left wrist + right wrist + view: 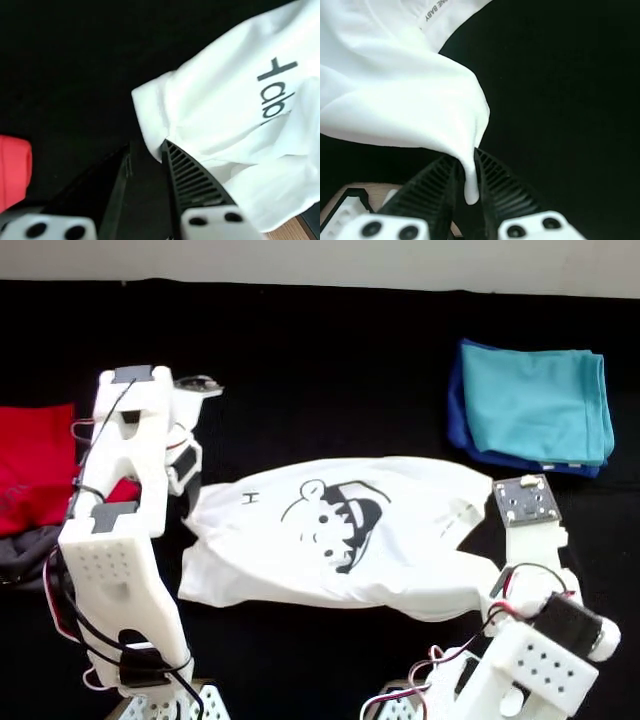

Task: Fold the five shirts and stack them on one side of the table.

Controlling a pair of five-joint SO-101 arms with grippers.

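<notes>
Five shirts lie on the black counter (300,370). At the upper right of the high view a folded teal shirt (535,400) sits on a folded blue shirt (458,410), whose edges show along the left and bottom of the pile. At the left edge of the frame a red shirt (35,455) is cut off by the border, with a dark grey shirt (25,550) just below it. The left arm hides part of both.

The white shirt (330,530) is spread in the middle of the frame, print side up. Its long axis runs left to right, with the right end a little lower. Which end is the neck is hard to make out.

The left tool (146,150) stands with its fingers apart at the shirt's left end. One fingertip (167,150) touches a rounded corner of the cloth, and dark counter shows in the gap. The right tool (465,160) is clamped on a pinch of white cloth at the shirt's lower right end — the fabric rises from the fingers in a taut ridge. In the high view the arms cover both tools.
</notes>
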